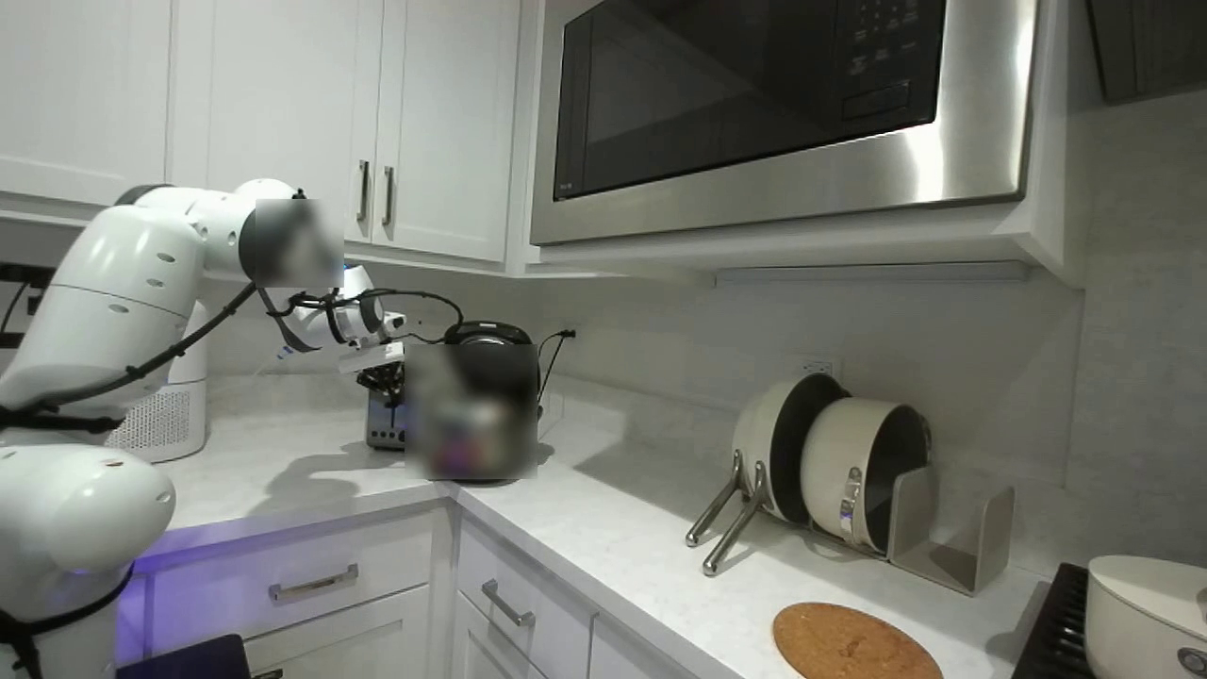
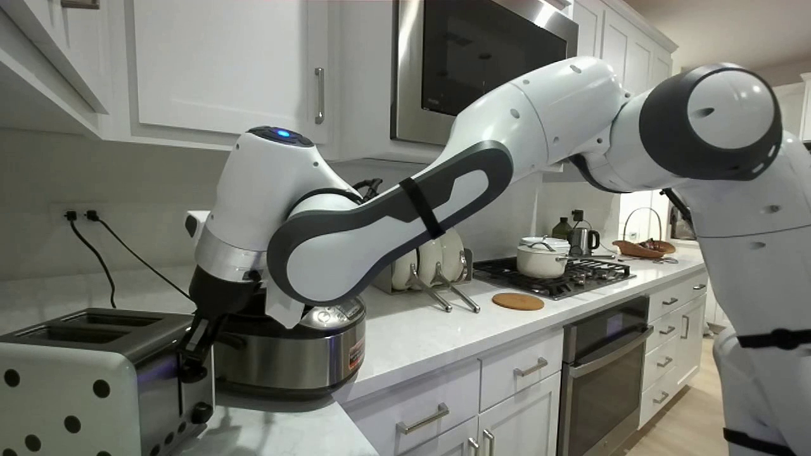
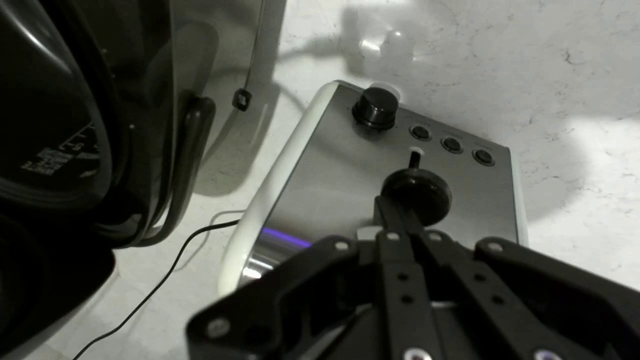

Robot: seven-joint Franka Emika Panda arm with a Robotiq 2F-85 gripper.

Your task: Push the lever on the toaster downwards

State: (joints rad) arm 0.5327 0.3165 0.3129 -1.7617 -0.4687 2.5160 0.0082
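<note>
Claw (image 3: 396,209) at dotted white-and-silver toaster (image 2: 76,389)

In an exterior view I see the toaster (image 2: 104,370) left of the cooker (image 2: 291,358) on the counter (image 2: 424,342) — my gripper (image 3: 396,210) at the lever (image 3: 425,190) — with pans (image 2: 431,256) between cooker and stovetop (image 2: 599,273).

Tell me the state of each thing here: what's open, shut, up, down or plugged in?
Toaster: upright on the counter
Lever: not fully down
Pincer: shut, pointing down
Cooker: upright; open or shut unclear
Microwave: shut
Oven: shut
Cupboards: shut
Drawers: shut
Pans: on edge in a rack
Pot: on the stove, lidded
Two plugs: plugged in
</note>
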